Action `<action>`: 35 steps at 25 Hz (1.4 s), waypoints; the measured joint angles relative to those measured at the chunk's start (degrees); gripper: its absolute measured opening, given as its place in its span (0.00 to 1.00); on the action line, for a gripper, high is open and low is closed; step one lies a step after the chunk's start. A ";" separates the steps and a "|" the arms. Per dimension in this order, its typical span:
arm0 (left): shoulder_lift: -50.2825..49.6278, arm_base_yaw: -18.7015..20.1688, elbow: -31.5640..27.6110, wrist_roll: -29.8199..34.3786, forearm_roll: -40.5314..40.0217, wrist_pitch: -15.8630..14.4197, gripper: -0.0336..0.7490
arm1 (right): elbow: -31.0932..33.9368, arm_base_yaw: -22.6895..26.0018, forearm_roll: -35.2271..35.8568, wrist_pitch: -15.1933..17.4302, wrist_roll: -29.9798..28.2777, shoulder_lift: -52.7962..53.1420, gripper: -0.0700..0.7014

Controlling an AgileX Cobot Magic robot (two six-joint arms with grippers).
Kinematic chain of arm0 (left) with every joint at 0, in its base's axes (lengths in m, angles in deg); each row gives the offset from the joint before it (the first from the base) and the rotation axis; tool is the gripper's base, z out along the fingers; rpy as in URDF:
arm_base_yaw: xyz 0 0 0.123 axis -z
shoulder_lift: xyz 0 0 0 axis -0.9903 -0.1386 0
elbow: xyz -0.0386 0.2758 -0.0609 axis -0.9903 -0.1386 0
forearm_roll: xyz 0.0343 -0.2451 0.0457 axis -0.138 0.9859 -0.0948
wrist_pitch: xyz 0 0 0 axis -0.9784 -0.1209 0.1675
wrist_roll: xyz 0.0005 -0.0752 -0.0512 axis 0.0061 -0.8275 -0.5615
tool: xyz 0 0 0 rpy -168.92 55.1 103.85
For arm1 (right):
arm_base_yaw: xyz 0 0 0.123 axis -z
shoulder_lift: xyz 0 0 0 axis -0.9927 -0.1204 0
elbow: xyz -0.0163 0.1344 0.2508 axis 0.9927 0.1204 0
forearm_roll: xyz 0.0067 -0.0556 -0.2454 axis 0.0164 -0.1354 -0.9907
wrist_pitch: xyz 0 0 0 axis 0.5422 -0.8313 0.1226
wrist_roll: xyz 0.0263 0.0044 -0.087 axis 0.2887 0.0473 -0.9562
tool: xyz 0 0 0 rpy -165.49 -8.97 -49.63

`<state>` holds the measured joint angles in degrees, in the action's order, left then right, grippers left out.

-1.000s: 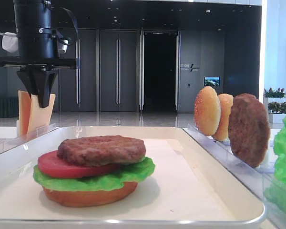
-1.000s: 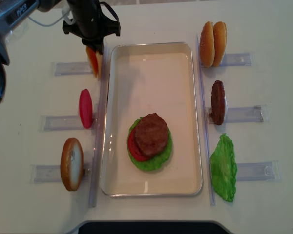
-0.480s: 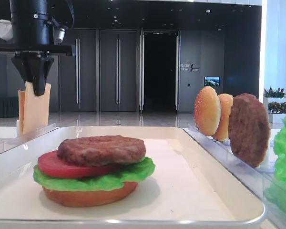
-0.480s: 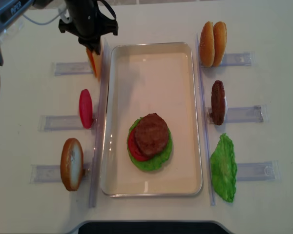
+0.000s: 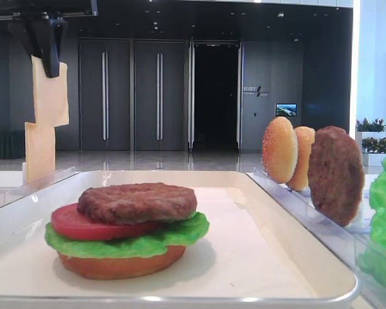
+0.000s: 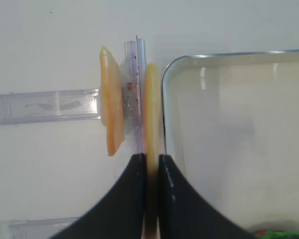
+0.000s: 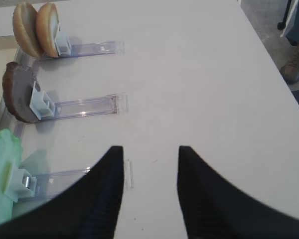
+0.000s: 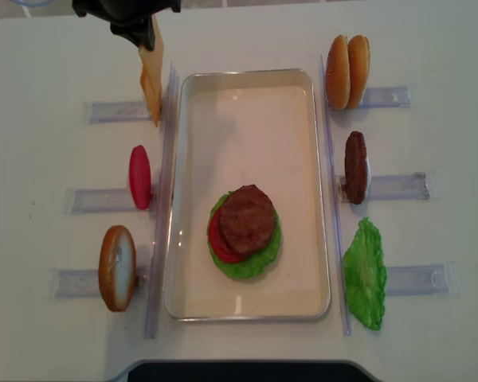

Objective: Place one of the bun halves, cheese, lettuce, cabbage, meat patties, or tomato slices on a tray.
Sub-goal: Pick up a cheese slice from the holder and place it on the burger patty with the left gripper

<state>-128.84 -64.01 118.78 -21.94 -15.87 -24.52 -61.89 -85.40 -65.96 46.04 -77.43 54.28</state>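
Observation:
My left gripper (image 5: 49, 64) is shut on the top edge of a pale yellow cheese slice (image 5: 51, 93), which hangs clear above its rack at the far left. In the left wrist view the slice (image 6: 152, 107) stands edge-on between my closed fingers, just left of the cream tray's rim (image 6: 164, 94). A second cheese slice (image 5: 40, 151) stays in the rack. On the tray (image 8: 247, 119) lies a stack of bun base, lettuce, tomato and meat patty (image 8: 245, 219). My right gripper (image 7: 149, 149) is open over bare table, holding nothing.
Clear racks flank the tray. On the left stand a tomato slice (image 8: 139, 177) and a bun half (image 8: 117, 267). On the right stand two bun halves (image 8: 347, 72), a meat patty (image 8: 355, 167) and lettuce (image 8: 365, 273).
My left gripper has risen, lifting one cheese slice up out of its rack. The other slice stayed in place. Nothing on the tray moved.

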 joint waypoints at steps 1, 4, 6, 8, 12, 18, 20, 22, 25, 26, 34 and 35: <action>0.36 0.00 0.00 0.07 0.02 -0.38 0.09 | 0.00 0.00 0.00 0.00 0.00 0.00 0.46; 1.36 0.00 0.00 0.30 0.20 -1.82 0.09 | 0.00 0.00 0.00 0.00 0.00 0.00 0.46; 2.06 0.00 0.00 0.60 0.20 -2.60 0.09 | 0.00 0.00 0.00 0.00 0.00 0.00 0.46; 2.75 0.00 0.00 0.92 0.20 -3.27 0.09 | 0.00 0.00 0.00 0.00 0.00 0.00 0.46; 4.14 0.00 0.00 2.30 0.26 -4.39 0.09 | 0.00 0.00 0.00 0.00 0.00 0.00 0.46; 8.66 0.00 -0.95 3.29 0.45 -5.65 0.08 | 0.00 0.00 0.00 0.00 0.00 0.00 0.46; 11.74 0.00 -2.93 3.29 0.64 -5.70 0.08 | 0.00 0.00 0.00 0.00 0.00 0.00 0.46; 15.39 0.00 -6.46 3.29 0.75 -5.77 0.08 | 0.00 0.00 0.00 0.00 0.00 0.00 0.46; 21.95 0.00 -13.76 3.29 1.43 -5.93 0.08 | 0.00 0.00 0.00 0.00 0.00 0.00 0.46; 23.92 0.00 -16.71 3.22 1.87 -6.00 0.08 | 0.00 0.00 0.00 0.00 0.00 0.00 0.46; 42.04 0.00 -33.15 -0.44 3.55 -5.63 0.08 | 0.00 0.00 0.00 0.00 0.00 0.00 0.46; 43.83 0.00 -34.56 -0.76 3.55 -5.63 0.08 | 0.00 0.00 0.00 0.00 0.00 0.00 0.46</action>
<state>-85.00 -64.01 84.21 -22.70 -12.33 -30.15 -61.89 -85.40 -65.96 46.04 -77.43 54.28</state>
